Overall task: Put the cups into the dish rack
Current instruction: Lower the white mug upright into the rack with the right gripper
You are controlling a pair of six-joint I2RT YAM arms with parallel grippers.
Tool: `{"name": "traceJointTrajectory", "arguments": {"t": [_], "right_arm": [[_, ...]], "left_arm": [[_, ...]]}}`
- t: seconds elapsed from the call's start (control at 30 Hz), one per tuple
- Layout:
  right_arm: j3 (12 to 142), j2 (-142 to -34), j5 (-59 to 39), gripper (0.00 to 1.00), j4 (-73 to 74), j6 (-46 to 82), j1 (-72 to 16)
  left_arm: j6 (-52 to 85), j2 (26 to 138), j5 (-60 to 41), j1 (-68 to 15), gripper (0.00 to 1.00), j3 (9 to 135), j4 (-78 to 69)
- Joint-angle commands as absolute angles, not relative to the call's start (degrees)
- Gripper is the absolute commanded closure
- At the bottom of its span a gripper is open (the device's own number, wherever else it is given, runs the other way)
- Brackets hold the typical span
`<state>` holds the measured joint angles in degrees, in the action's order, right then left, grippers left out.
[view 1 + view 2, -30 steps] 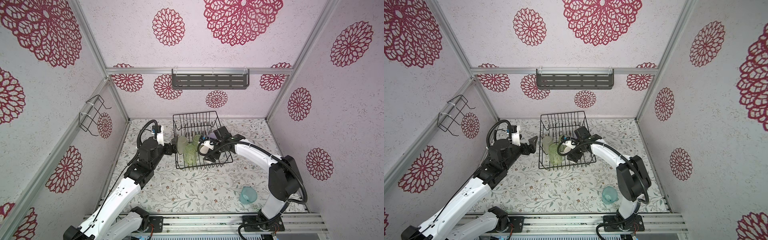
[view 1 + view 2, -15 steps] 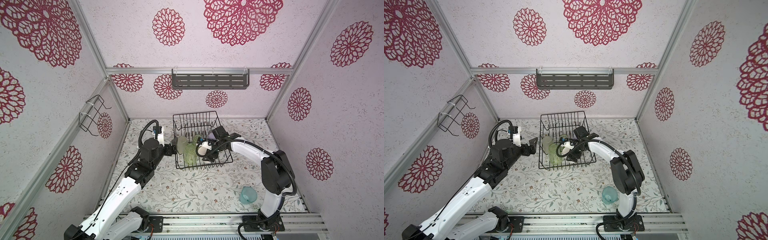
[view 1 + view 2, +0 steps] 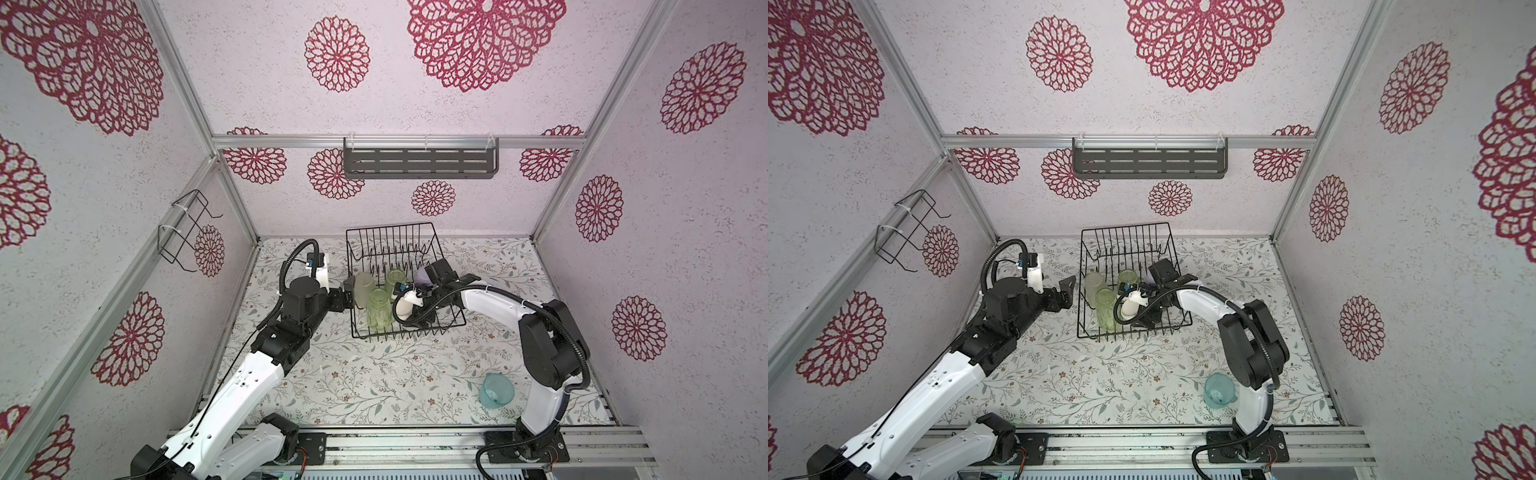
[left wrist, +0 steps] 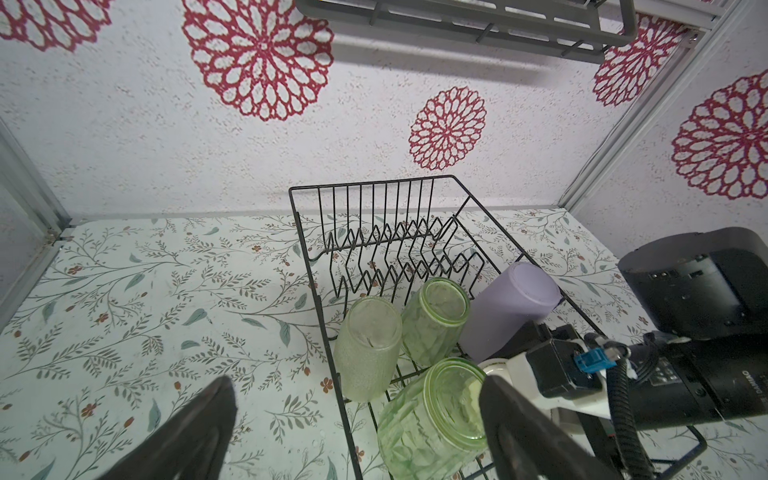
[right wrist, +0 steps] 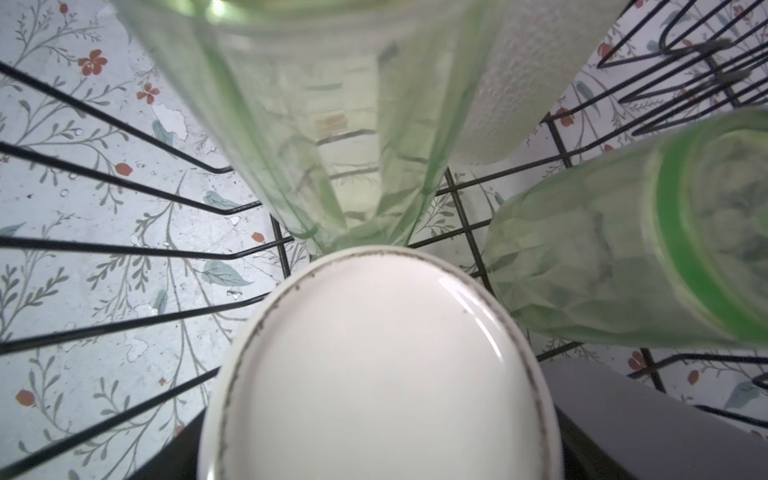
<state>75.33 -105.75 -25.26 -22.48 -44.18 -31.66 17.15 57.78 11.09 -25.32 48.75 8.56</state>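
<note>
Peering into the dish rack (image 3: 374,241), we see the right gripper (image 5: 378,399) clasping a half-hidden mug (image 3: 403,309); left gripper (image 4: 356,381) gapes alongside.

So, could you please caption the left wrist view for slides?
Open left gripper beside the dish rack, lilac tumbler inside.

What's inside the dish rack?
Frosted tumbler, near green glass, far green glass, lilac tumbler, white mug. The right arm covers the dish rack's near right corner; anything beneath is hidden.

Left end effector (image 3: 1066,291) wide open, arm bent; right end effector (image 5: 386,424) tight around the mug (image 5: 382,353).
</note>
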Motion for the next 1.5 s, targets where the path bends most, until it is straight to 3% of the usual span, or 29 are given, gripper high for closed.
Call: {"name": "traceJointTrajectory", "arguments": {"t": [0.0, 0.6, 1.0, 1.03, 1.07, 1.27, 1.47], "right_arm": [[76.1, -103.6, -26.2, 0.18, -22.3, -45.9, -30.8], [74.3, -102.7, -24.3, 0.09, -23.6, -46.1, -30.7], [76.2, -103.3, -25.9, 0.09, -26.5, -45.2, -30.8], [76.1, -103.3, -25.3, 0.08, -26.1, -44.5, -30.8], [76.2, -103.4, -24.9, 0.01, -25.9, -43.7, -30.8], [76.3, -104.1, -25.2, 0.02, -27.6, -45.1, -30.8], [77.7, -104.7, -27.5, 0.09, -29.1, -44.8, -30.8]], "left_arm": [[16.6, 57.0, 11.5, -24.9, 0.05, 49.0, 9.2], [16.3, 56.9, 11.0, -24.5, 0.05, 47.9, 8.3], [15.6, 56.6, 10.6, -24.2, 0.05, 48.7, 9.1], [15.7, 56.5, 10.2, -24.2, 0.05, 48.6, 8.7], [15.6, 56.5, 9.9, -24.1, 0.05, 48.3, 8.4], [16.9, 56.1, 10.0, -24.1, 0.05, 47.5, 7.9], [16.5, 56.0, 10.4, -24.1, 0.05, 48.7, 9.2]]}}
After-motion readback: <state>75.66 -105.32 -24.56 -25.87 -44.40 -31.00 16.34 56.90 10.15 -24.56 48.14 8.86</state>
